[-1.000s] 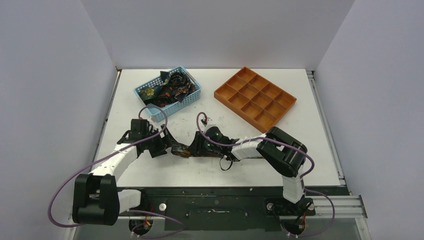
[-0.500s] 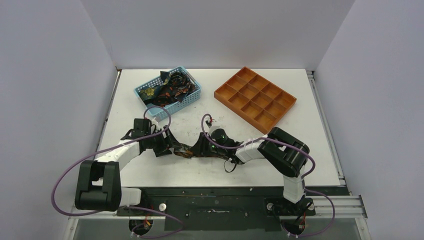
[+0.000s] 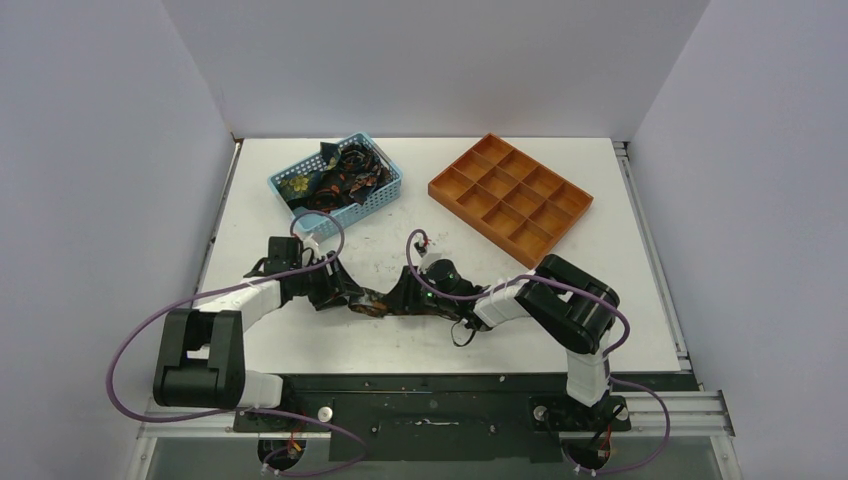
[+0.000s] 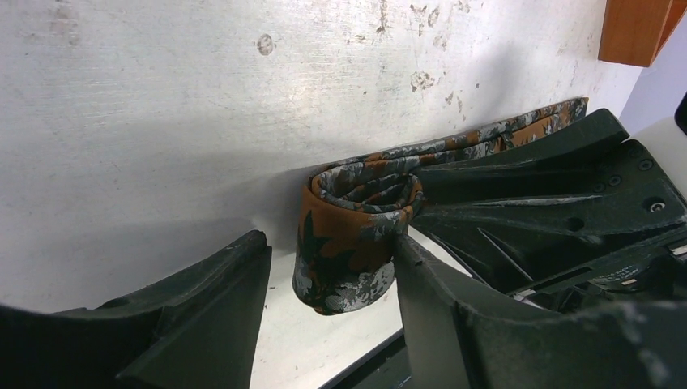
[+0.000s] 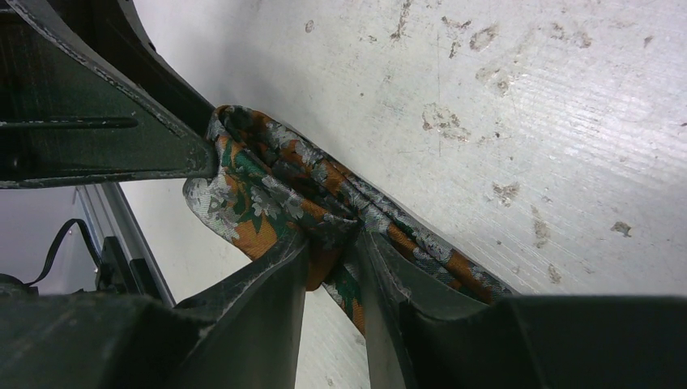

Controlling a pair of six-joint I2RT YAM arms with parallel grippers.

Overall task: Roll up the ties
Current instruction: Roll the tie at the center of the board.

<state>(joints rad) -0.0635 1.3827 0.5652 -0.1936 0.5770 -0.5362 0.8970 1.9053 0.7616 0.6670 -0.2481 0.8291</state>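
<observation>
**Operator:** Where does the tie sit, and why there?

**Observer:** Your tie (image 4: 352, 243) lies on the table (image 3: 620, 250) near the front edge, between your two arms; one end is wound into a small coil, and the unwound tail runs flat toward the right arm; I judge that spot was chosen so both wrists can reach it.

**Operator:** What has my left gripper got?

**Observer:** Nothing gripped; your left gripper (image 3: 338, 290) stands part open around the coil; one finger (image 4: 437, 300) touches its side, the other stands apart; it looks to be there as a fence, so the coil cannot flop or unwind.

**Operator:** And the right?

**Observer:** Your right gripper (image 5: 330, 241) is pinched almost closed on the tail just beside the coil, with fabric bunched between its fingers; that hold seems meant to keep the strip taut while you feed it round.

**Operator:** And the rest?

**Observer:** More ties (image 3: 335, 178) are heaped in the mesh basket (image 3: 383, 197) at the back left; the orange tray (image 3: 475, 222) sits at the back right, well apart from your work; my guess is that finished rolls go into its compartments.
</observation>
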